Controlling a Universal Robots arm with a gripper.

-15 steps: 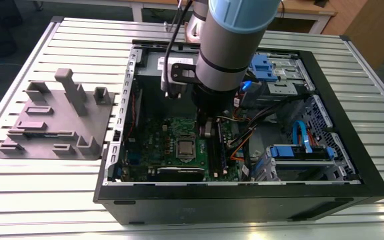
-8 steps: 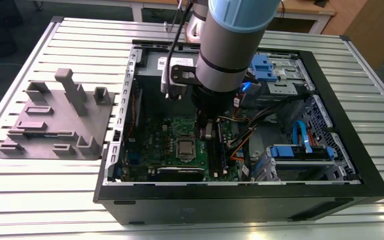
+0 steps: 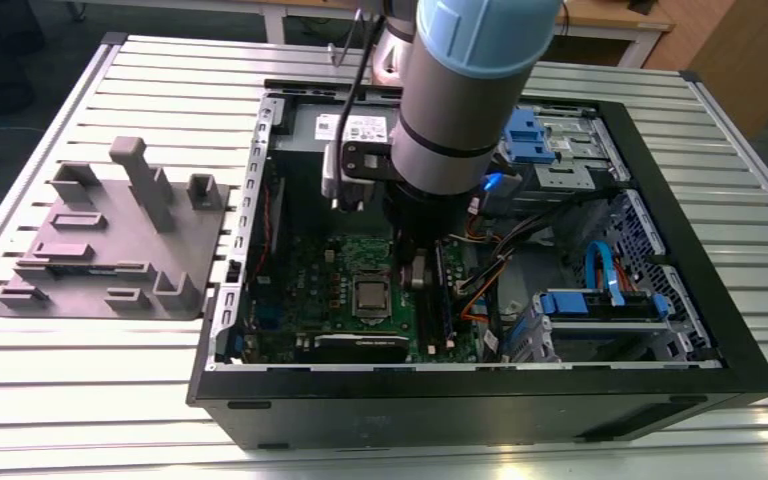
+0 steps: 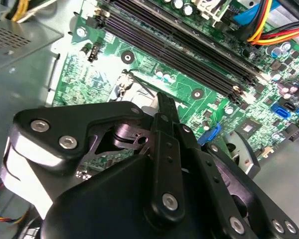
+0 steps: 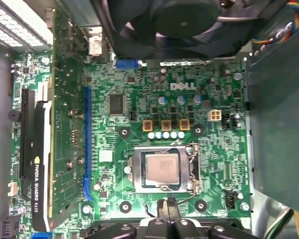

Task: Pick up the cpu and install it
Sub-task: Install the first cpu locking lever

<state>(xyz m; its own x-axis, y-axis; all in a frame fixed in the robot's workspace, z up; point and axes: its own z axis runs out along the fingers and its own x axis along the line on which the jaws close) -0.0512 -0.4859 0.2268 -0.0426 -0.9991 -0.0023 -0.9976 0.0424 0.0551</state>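
The cpu [image 5: 162,168] sits flat in the socket [image 5: 134,185] on the green motherboard [image 5: 224,149] inside the open computer case [image 3: 491,400]. The gripper [image 5: 168,205] hangs just beside the socket, apart from the chip; its black fingers [image 4: 165,107] are pressed together, grasping nothing.

Robotics lab (slatted aluminium table [image 3: 77,370])

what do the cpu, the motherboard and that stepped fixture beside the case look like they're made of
The cpu looks like brushed silver-grey metal, dull with a soft sheen. The motherboard appears to be green lacquered circuit board, glossy where light hits. The stepped fixture seems matte grey plastic, uniform and without glare, though painted metal can't be ruled out.
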